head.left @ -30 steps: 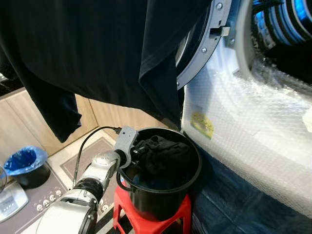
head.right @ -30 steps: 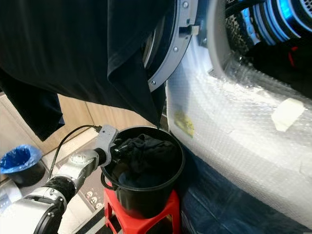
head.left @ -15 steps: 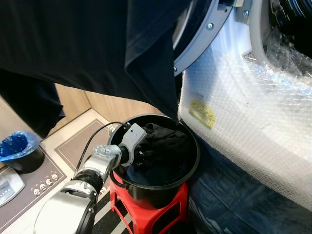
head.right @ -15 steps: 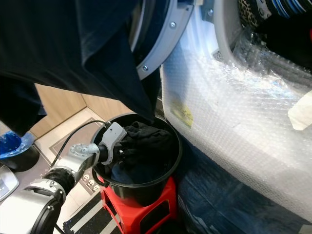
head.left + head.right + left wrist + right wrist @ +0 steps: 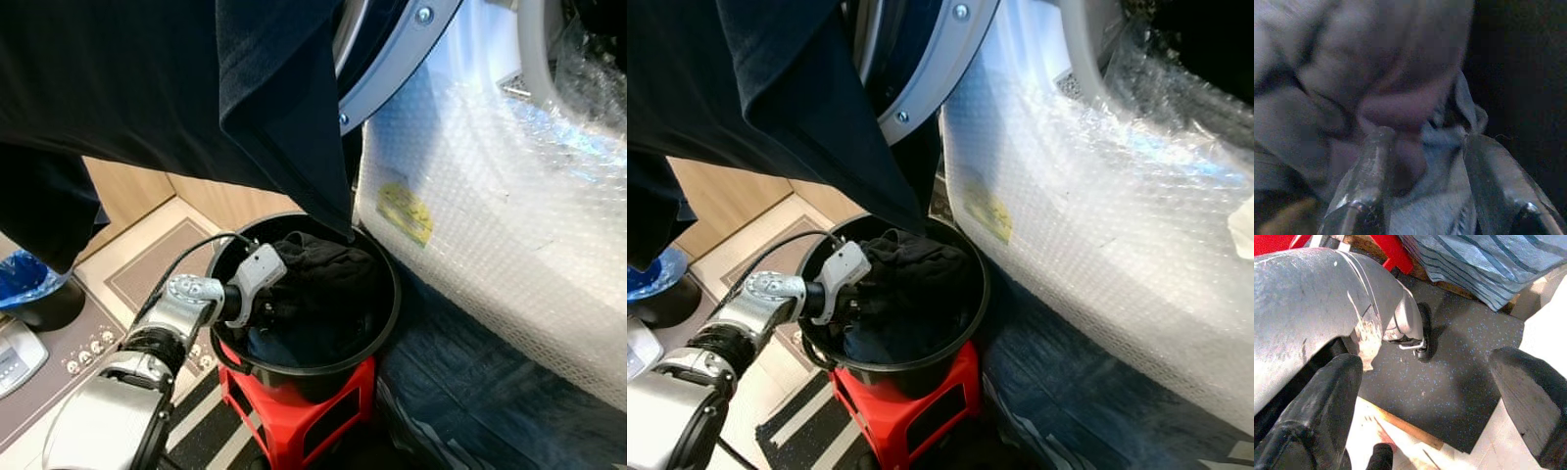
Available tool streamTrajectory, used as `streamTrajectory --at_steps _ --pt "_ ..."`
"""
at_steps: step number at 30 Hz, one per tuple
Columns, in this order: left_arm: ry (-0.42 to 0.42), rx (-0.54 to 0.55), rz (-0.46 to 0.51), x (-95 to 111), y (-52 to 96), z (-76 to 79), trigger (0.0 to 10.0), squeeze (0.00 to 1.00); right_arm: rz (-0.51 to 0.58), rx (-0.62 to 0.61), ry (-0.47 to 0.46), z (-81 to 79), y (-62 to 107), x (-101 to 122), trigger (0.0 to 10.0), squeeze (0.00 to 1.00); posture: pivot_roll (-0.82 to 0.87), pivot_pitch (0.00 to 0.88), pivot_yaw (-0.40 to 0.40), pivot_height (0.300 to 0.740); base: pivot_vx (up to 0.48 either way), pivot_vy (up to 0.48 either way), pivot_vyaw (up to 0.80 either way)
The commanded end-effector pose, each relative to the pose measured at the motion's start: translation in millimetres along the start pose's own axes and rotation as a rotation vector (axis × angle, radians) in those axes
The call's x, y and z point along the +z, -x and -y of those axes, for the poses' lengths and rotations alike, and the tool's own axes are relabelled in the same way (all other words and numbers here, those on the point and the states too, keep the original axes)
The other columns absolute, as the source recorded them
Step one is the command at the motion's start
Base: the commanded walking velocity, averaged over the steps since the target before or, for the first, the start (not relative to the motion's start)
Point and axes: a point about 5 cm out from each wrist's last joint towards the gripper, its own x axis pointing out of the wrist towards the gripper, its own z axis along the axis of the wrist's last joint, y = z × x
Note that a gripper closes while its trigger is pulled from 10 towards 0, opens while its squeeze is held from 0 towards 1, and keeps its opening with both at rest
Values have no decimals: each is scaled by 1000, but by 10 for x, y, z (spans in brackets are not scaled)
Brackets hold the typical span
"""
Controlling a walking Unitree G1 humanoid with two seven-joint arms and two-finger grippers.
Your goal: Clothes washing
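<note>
Dark clothes heaped in a black bucket, piled up to about rim level. Bucket stands on a red stool.

Left gripper reaches over the bucket's near-left rim, down into the heap, grey wrist housing just above the rim. In the left wrist view its two fingers stand partly apart with a fold of cloth bunched between them; picture soft and dim, so whether the cloth is truly pinched I cannot tell. A black cable loops from the wrist back along the silver arm.

A big dark garment hangs across the upper part of the scene, its lowest corner dangling just above the bucket's far rim.

Right of the bucket: washer, front wrapped in bubble wrap, a yellow label on it. Its round door stands open, grey ring with bolts, behind the hanging garment. Dark blue cloth on the floor at the washer's foot.

Left side: wooden cabinet fronts, a grey mat, a bin with a blue bag.

Right gripper: fingers wide apart, nothing between them, hanging over a dark speckled mat with a striped blue cloth beyond.
</note>
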Motion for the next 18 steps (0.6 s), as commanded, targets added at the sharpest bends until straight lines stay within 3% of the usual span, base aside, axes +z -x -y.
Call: streamTrajectory --at_steps 1,2,3,5,18 --pt "-36 -14 -81 -144 49 19 7804 0 -81 22 -34 -76 128 -194 10000 0 -220 326 23 740 0 0 0" --pt "-47 -10 -91 -155 54 17 7804 0 -82 22 -34 -78 131 -192 10000 0 -220 326 23 740 0 0 0" --pt "-48 6 -108 -170 69 1 431 0 -81 22 -34 -79 139 -188 10000 0 -220 329 22 740 0 0 0" --pt "-72 -4 -123 -174 90 -4 0 0 -81 21 -36 -80 146 -182 10000 0 -222 330 23 740 0 0 0" --pt "-193 99 -132 -74 195 -134 0 0 -84 21 -49 -107 162 -175 10000 0 -222 333 25 740 0 0 0"
